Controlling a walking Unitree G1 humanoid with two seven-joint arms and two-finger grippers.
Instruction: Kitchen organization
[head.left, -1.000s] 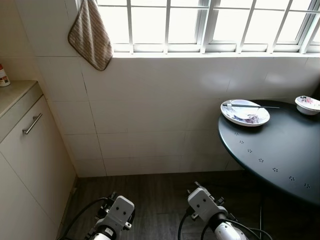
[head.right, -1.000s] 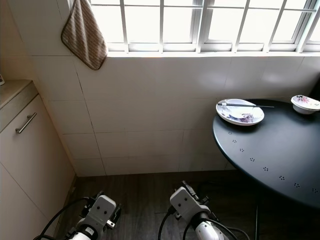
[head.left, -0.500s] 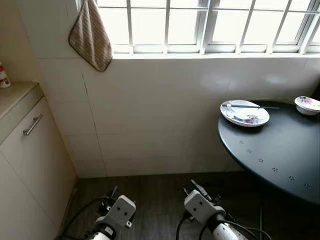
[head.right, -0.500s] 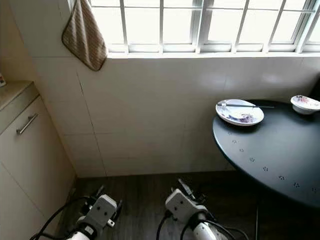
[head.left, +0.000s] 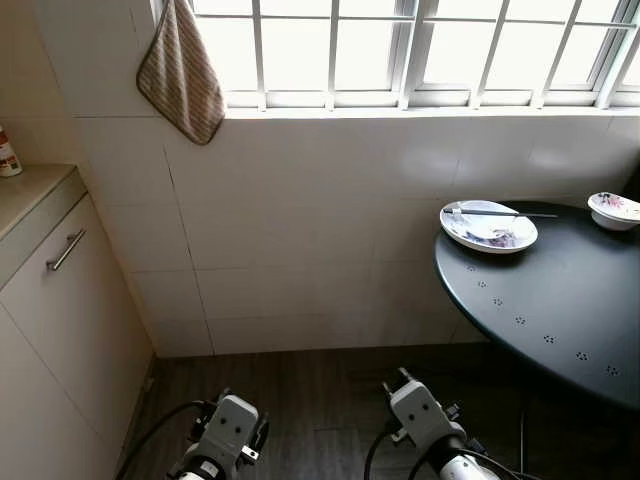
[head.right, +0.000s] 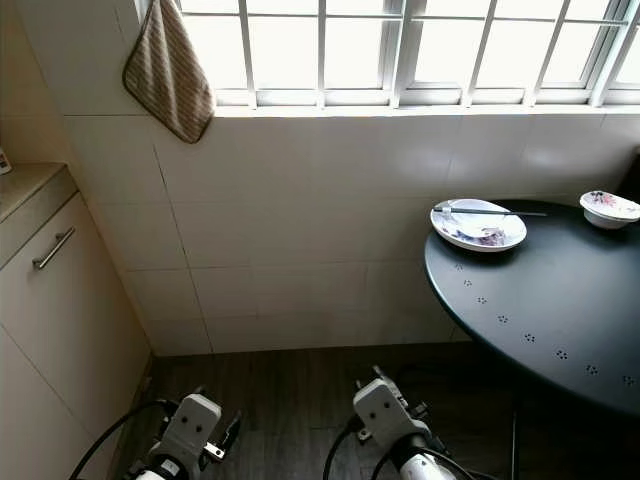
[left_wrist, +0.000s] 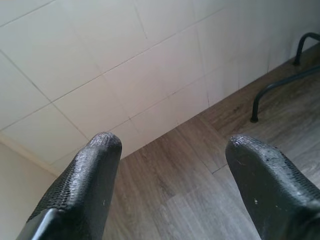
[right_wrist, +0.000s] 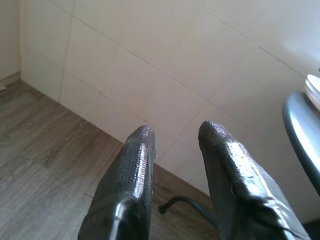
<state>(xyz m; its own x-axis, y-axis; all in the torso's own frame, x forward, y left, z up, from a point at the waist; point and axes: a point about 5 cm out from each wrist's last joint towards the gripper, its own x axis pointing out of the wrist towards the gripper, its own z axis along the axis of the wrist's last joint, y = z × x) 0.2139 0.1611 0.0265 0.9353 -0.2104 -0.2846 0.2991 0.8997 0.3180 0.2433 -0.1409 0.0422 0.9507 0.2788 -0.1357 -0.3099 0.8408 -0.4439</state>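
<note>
Your left gripper (left_wrist: 167, 150) is hanging low over the wood-plank floor (left_wrist: 200, 165) with its textured black fingers spread wide, gripping nothing. Your right gripper (right_wrist: 172, 137) is showing a narrow gap, also empty. A floral plate (head.left: 489, 226) carrying a utensil (head.left: 500, 212) is sitting on the round dark table (head.left: 560, 310) at far right, a small bowl (head.left: 614, 210) beyond it.

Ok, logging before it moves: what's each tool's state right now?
Left tool: open, holding nothing.
Right tool: open, narrower gap, holding nothing.
</note>
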